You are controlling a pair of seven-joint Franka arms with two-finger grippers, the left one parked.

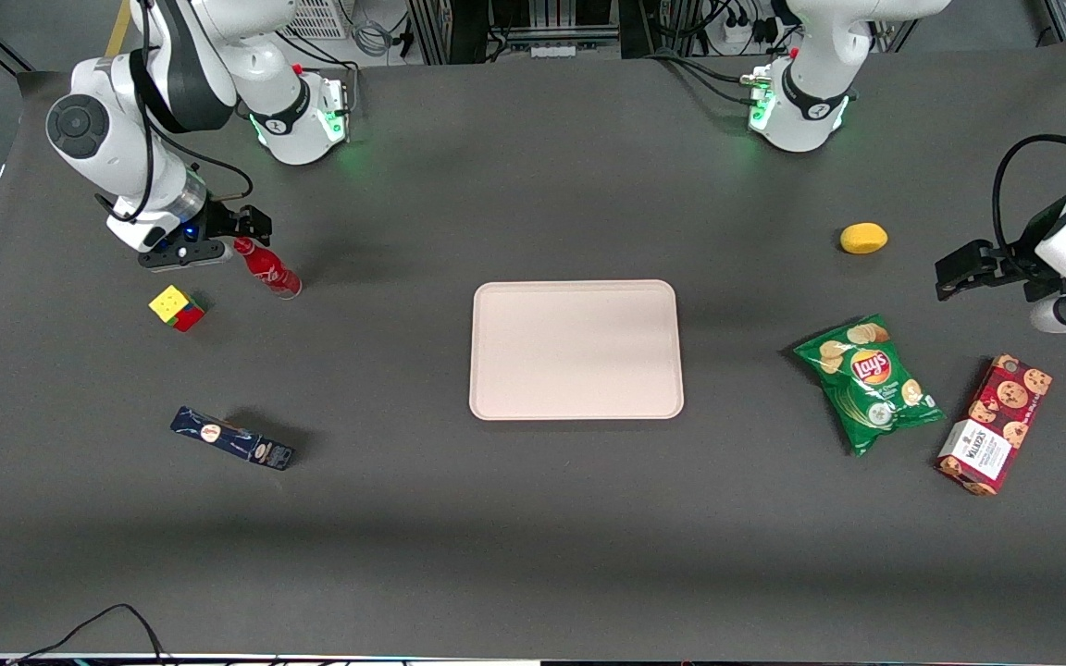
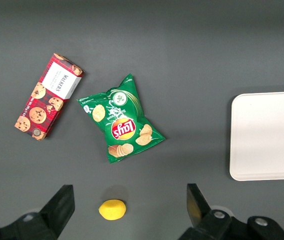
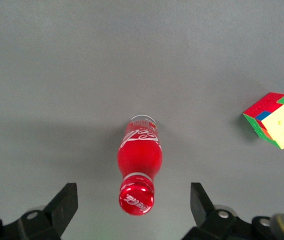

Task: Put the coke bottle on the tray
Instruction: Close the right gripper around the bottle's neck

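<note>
The tool hangs over the bottle w/ its two fingers spread wide apart, one on each side of the red cap. It holds nothing. In the wrist view there is a clear gap between each finger and the cap, so no touch.

The bottle stands on the gray table, right under the tool. It is red w/ white writing and a clear base. In the front view it looks tilted, w/ the cap up next to the tool.

A color cube sits near the tool, a bit nearer to the front camera. It shows yellow, red and green sides. It is apart from the bottle.

A dark blue box lies flat on the table, much nearer to the front camera than the tool.

The tray is well apart from the tool, in the middle of the table, toward the parked arm's end. It is pale pink w/ round corners and a low rim. Nothing lies on it. The bottle is not on the tray.

Way off from the tool, at the parked arm's end, lie a green chip bag, a red cookie box and a small yellow lemon. The chip bag is between the tray and the cookie box. The lemon is farther from the front camera than the bag.
</note>
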